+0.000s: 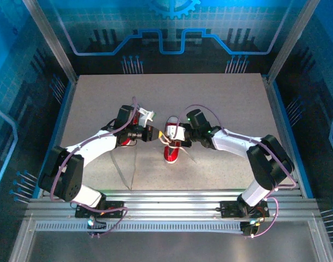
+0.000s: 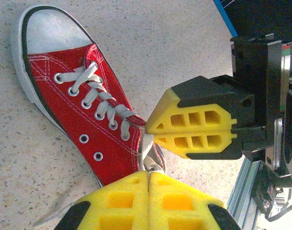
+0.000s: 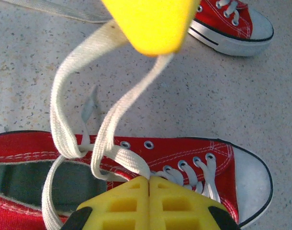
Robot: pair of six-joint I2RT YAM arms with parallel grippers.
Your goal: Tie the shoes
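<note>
One red shoe lies mid-table, its white toe toward the far edge; it also appears in the left wrist view and the right wrist view. My left gripper is shut on a white lace just above the shoe's opening. My right gripper is shut on a lace strand at the top eyelets. A long lace loop rises from the shoe to the left gripper's yellow fingertip. From above, the left gripper and right gripper nearly touch. The right gripper's tips sit close below the left's.
The second red shoe rests beyond the left gripper, its white toe cap at the top right of the right wrist view. Loose lace trails on the speckled table. An aluminium rail runs along the near edge.
</note>
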